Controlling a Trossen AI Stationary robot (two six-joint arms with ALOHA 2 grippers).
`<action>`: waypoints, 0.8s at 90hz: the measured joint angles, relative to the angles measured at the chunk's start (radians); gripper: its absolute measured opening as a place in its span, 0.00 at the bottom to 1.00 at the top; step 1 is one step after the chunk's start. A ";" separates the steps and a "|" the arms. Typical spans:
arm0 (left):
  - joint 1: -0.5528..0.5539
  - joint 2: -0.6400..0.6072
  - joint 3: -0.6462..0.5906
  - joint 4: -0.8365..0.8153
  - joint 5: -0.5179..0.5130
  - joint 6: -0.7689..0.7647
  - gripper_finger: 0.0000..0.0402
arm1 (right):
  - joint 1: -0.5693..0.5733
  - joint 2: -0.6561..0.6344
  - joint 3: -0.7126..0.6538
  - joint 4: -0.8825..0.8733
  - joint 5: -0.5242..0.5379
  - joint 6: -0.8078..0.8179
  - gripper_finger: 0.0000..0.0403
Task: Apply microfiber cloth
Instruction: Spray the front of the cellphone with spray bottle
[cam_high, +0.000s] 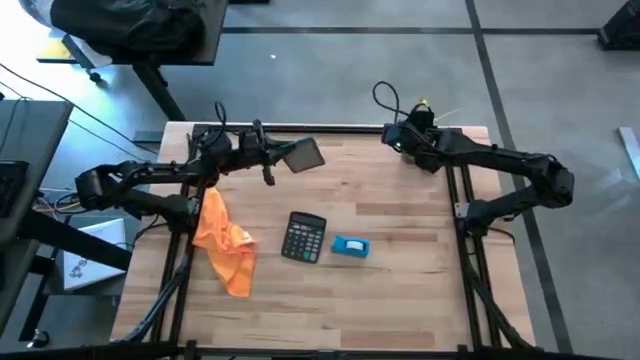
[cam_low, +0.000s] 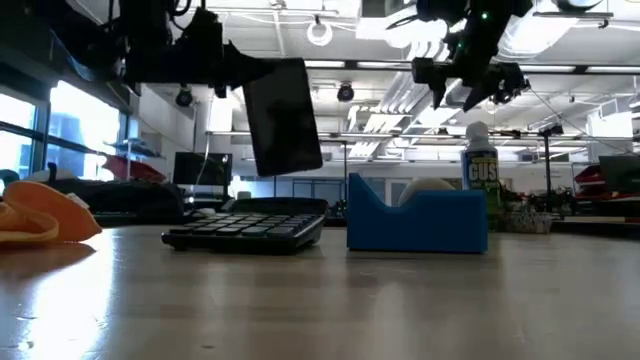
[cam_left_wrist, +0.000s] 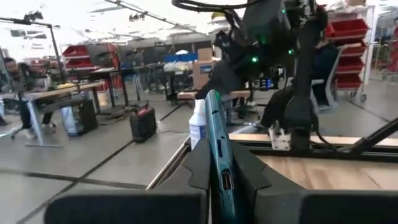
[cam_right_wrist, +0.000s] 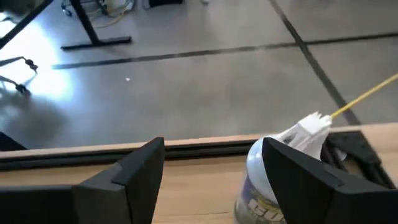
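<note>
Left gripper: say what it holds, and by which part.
The left gripper is shut on the teal slab, pinching one edge between its fingers, lifted above the table. The orange cloth lies unheld.

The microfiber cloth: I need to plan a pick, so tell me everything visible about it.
The microfiber cloth is bright orange soft fabric, crumpled into folds, lying loose on the wooden table near its left side, left of the black calculator and apart from it. Neither gripper touches it. In the low view only a rumpled edge shows.

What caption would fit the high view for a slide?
Left gripper holds a tablet above the table; orange cloth, calculator and blue box lie below.
</note>
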 joint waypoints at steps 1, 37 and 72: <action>-0.001 0.000 0.000 0.000 0.002 0.001 0.02 | -0.002 0.000 0.000 0.000 -0.001 0.004 0.59; -0.003 0.000 0.000 -0.002 0.010 0.011 0.02 | -0.024 0.073 0.000 -0.037 0.061 0.187 0.57; -0.003 -0.001 0.000 -0.004 0.011 0.021 0.02 | -0.054 0.161 0.000 -0.049 0.040 0.252 0.52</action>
